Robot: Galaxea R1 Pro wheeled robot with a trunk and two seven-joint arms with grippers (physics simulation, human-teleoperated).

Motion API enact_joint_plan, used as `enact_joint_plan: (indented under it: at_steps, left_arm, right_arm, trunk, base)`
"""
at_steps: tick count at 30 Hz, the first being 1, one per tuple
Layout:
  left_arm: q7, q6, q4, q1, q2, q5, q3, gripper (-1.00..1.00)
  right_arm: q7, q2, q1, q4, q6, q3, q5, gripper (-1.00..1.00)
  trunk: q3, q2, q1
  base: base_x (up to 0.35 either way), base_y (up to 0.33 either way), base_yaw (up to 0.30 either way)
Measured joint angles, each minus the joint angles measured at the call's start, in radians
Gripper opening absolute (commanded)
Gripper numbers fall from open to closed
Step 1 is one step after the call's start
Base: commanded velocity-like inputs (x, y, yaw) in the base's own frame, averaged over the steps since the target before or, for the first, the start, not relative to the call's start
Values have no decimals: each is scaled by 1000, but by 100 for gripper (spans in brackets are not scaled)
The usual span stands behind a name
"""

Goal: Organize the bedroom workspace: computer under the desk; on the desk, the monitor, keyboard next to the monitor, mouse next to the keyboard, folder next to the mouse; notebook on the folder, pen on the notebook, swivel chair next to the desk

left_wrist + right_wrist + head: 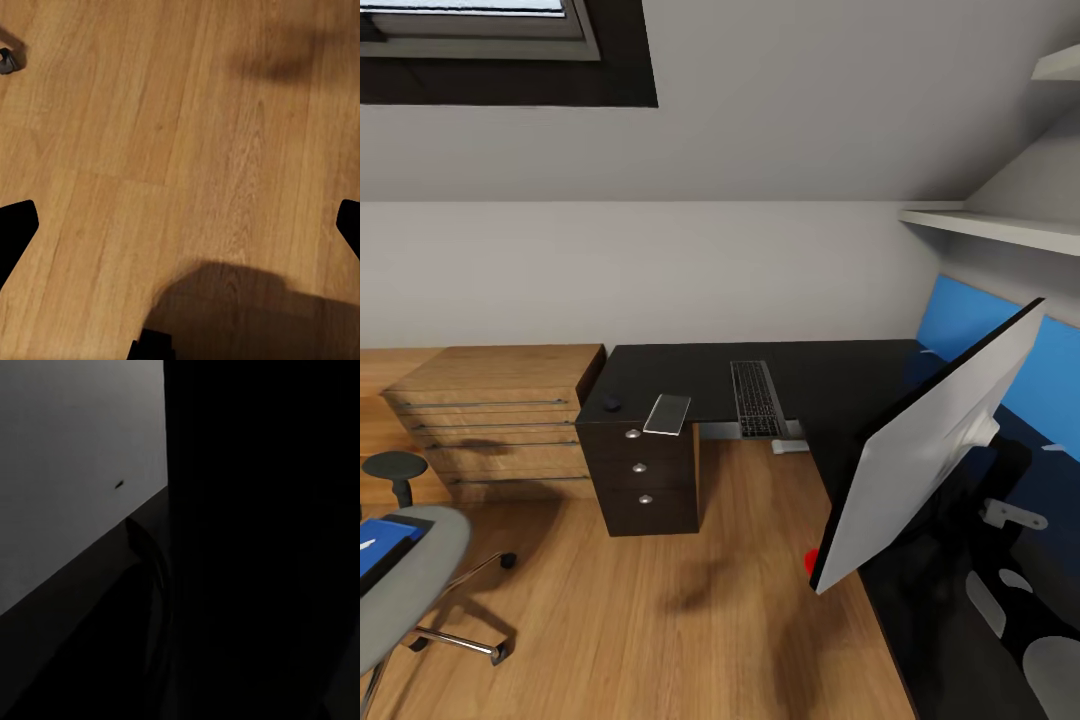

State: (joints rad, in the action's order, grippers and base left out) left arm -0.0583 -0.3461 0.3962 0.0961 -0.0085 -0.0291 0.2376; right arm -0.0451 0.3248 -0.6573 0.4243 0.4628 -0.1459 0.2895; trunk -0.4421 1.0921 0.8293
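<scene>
- The monitor is hanging tilted over the near wing of the desk, its pale back facing the head camera, so the step in hand is probably getting the screen set upright on the black top.
- The right wrist view is showing near-black surfaces against a pale panel; I cannot tell whether that gripper is clamping anything.
- The left gripper's dark fingertips are sitting spread wide at the frame edges over bare wooden floor, holding nothing.
- The keyboard is lying on the far wing, with a small dark item, possibly the mouse, well apart near the corner.
- The folder is resting on the swivel chair seat, waiting to be moved.
- Next, the monitor needs lowering level onto its base.
</scene>
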Motion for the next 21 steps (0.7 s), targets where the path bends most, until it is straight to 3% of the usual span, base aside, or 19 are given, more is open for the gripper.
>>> enact_joint_plan:
  at_steps: [21]
  left_arm:
    - [0, 0, 0, 0, -2, 0, 0, 100]
  right_arm:
    - [-1, -1, 1, 1, 0, -2, -7, -100]
  trunk:
    - [0, 0, 0]
  base:
    - [-26, 0, 0]
